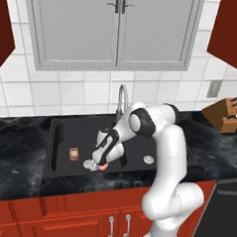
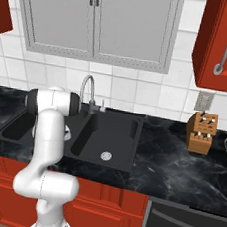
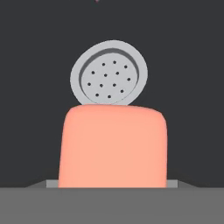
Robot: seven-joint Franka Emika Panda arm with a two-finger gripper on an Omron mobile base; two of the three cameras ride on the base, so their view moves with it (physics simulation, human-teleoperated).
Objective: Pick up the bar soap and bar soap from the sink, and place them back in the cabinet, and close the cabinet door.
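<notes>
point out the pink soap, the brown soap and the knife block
pink soap (image 3: 113, 146), hand view, middle of its face
brown soap (image 1: 74, 154), left base view, its top face
knife block (image 2: 200, 133), right base view, its front face

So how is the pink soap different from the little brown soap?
The pink soap is salmon-coloured with rounded corners; the brown soap is a darker block with a paler face. The pink one looks bigger. The pink one is right at the gripper, beside the grey drain, while the brown one sits alone further left, untouched. Both are in the left basin of the black sink.
</notes>
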